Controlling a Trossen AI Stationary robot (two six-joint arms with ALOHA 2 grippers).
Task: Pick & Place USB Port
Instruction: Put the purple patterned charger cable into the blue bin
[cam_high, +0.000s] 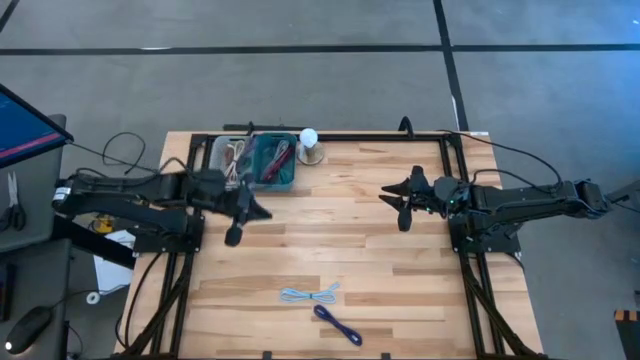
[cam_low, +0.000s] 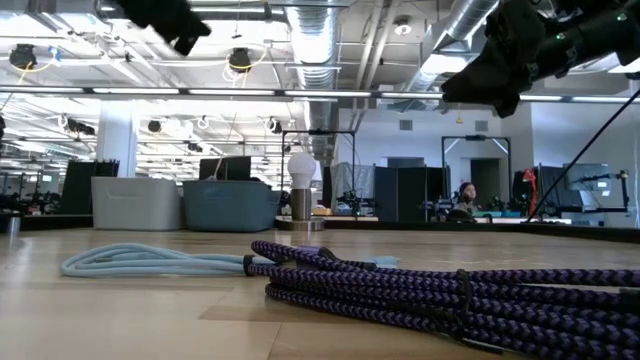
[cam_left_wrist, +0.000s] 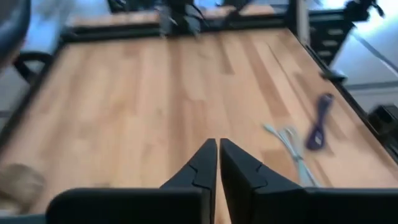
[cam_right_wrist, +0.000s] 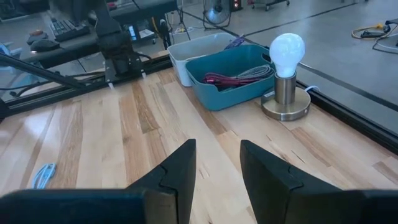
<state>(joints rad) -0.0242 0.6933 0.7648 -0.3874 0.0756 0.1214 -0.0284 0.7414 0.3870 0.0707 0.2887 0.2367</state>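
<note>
Clearly the left hand (cam_left_wrist: 217, 163) is clenched on nothing — its two dark fingers (cam_left_wrist: 200, 169) meet in the left wrist view with only bare wood showing past them. It hangs above the desk (cam_high: 400, 260) just in front of the teal bin (cam_high: 277, 160) and the white bin (cam_high: 222, 153), well apart from the cables. The right hand (cam_right_wrist: 216, 167) hovers over the right half of the desk with its fingers apart, holding nothing.

The task's things, the light blue cable (cam_high: 310, 294) and the purple cable (cam_high: 337, 324), lie near the front edge of the desk, close together but seemingly not touching. Red and grey cords already lie in the teal bin; a lamp (cam_high: 311, 143) with a bare bulb stands just beside it.

Several things could go wrong from here. A closed hand cannot take a cable, so if it descends without opening first it will only push the cord along the wood. Both cables are thin, limp and flat on the surface — fingers may scrape the desk or pinch a single loop, leaving the rest to trail and snag. The two lie close enough that reaching for one may drag the other. On the way to a bin, a dangling end could catch the lamp and tip it.
</note>
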